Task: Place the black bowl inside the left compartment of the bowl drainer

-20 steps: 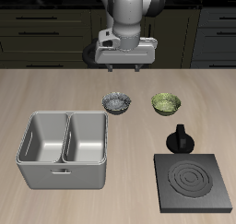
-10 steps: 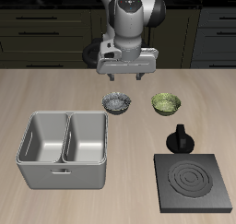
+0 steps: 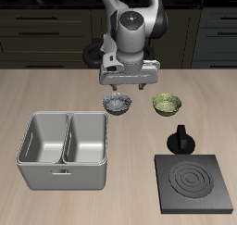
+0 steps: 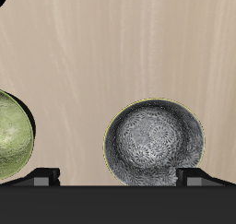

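The black bowl point(image 3: 118, 103) point(image 4: 155, 143), dark with a grey speckled inside, sits upright on the wooden table. Directly above it hangs my gripper point(image 3: 127, 85) point(image 4: 120, 176), open with nothing between its fingers. In the wrist view the bowl lies between the two fingertips point(image 4: 197, 175), closer to one of them. The bowl drainer point(image 3: 61, 178) is a grey metal tub nearer the table's front edge. Its left compartment point(image 3: 42, 142) holds nothing.
A green patterned bowl point(image 3: 167, 103) point(image 4: 11, 135) stands close beside the black bowl. A small black stove knob point(image 3: 181, 139) stands in front of it, and a flat black stove plate point(image 3: 195, 183) lies by the table's front edge.
My gripper has come down and forward, from well above the table's back to just over the black bowl. Nothing on the table has moved.
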You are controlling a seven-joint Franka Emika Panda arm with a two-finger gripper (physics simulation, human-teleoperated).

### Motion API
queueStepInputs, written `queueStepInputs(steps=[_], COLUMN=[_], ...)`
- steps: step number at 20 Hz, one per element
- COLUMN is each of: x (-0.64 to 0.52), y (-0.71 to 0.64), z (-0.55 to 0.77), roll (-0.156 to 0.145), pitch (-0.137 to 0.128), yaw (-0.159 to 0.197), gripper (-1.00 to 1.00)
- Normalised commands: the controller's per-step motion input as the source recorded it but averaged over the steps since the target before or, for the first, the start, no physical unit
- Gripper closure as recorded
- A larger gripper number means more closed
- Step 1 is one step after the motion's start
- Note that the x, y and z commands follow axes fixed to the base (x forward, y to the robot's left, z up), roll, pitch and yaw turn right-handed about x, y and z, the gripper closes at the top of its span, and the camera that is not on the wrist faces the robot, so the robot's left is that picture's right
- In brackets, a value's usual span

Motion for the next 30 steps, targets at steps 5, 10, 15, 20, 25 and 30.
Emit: queueStepInputs(steps=[5, 10, 15, 20, 25, 30], x=[0.0, -0.02, -0.01, -0.03, 0.01, 0.06], y=[0.0, 0.0, 0.07, 0.05, -0.07, -0.03], z=[-0.27, -0.22, -0.21, -0.23, -0.17, -0.17], roll=[-0.011, -0.005, 0.016, 0.007, -0.015, -0.017], pitch=[0.029, 0.045, 0.059, 0.048, 0.036, 0.035], yaw=[0.005, -0.004, -0.009, -0.007, 0.0, -0.006], gripper=[-1.0, -1.0, -1.0, -1.0, -1.0, -1.0])
